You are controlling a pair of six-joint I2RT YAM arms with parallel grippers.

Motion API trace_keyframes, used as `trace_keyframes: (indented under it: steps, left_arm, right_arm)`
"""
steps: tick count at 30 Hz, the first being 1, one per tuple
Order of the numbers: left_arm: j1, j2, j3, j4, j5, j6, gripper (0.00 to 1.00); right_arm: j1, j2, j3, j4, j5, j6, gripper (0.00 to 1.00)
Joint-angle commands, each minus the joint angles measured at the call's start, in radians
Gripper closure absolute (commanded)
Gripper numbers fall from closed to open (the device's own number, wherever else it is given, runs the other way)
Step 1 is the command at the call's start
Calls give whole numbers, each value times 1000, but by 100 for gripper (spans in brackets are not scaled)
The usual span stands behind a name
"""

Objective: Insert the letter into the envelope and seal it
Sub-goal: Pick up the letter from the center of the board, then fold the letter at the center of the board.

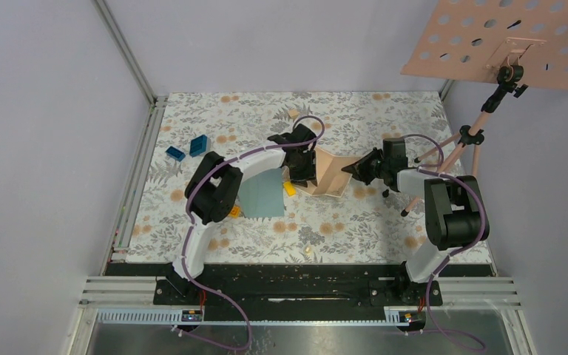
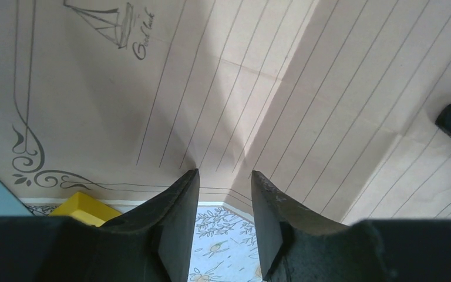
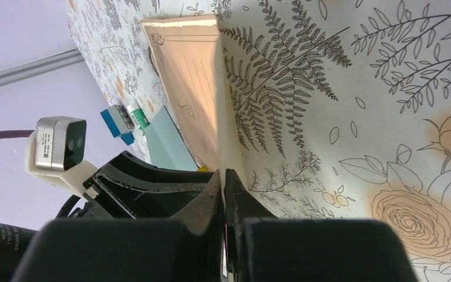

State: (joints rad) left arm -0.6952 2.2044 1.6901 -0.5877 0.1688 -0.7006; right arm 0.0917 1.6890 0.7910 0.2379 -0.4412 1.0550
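The letter (image 1: 329, 175), a tan ruled sheet with a drawn border, lies bent upward on the floral cloth between both grippers. It fills the left wrist view (image 2: 270, 88) and rises as a steep fold in the right wrist view (image 3: 191, 76). My left gripper (image 1: 301, 174) is open, its fingertips (image 2: 224, 173) at the letter's near edge with that edge between them. My right gripper (image 1: 351, 170) is shut on the letter's right edge (image 3: 223, 173). The teal envelope (image 1: 262, 194) lies flat just left of the letter, partly under the left arm; in the right wrist view the envelope (image 3: 167, 141) shows beyond the sheet.
A small yellow block (image 1: 289, 188) sits by the letter's near-left corner. Two blue blocks (image 1: 199, 145) lie at the back left. A pink perforated board (image 1: 503, 44) on a tripod stand (image 1: 458, 148) overhangs the right side, close behind the right arm.
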Motion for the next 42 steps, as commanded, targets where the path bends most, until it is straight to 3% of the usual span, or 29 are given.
trace_keyframes:
  steps: [1, 8, 14, 19, 22, 28, 35, 38, 42]
  left_arm:
    - [-1, -90, -37, 3, 64, 40, 59]
    - [20, -323, -117, 25, 95, 74, 57]
    - [52, -491, -212, 95, 143, 55, 56]
    - [61, -537, -253, 135, 248, 44, 53]
    - [61, -557, -294, 166, 320, 47, 48]
    - [70, -630, -390, 214, 377, 115, 25]
    - [136, -657, -472, 299, 541, 162, 19]
    - [216, -730, -560, 433, 712, 144, 13]
    - [258, -752, -600, 503, 840, 144, 10]
  right_arm:
    - [0, -26, -16, 16, 1, -26, 100]
    - [0, -264, 33, -329, 90, -259, 100]
    - [0, -503, 31, -447, 103, -343, 100]
    - [0, -624, 74, -512, 36, -384, 100]
    - [0, -690, 75, -520, -53, -399, 100]
    - [-1, -830, 73, -546, -110, -436, 100]
    - [-1, -841, 165, -501, -368, -414, 100]
    - [-1, -858, 194, -470, -450, -382, 100]
    - [-1, -873, 157, -265, -585, -230, 100]
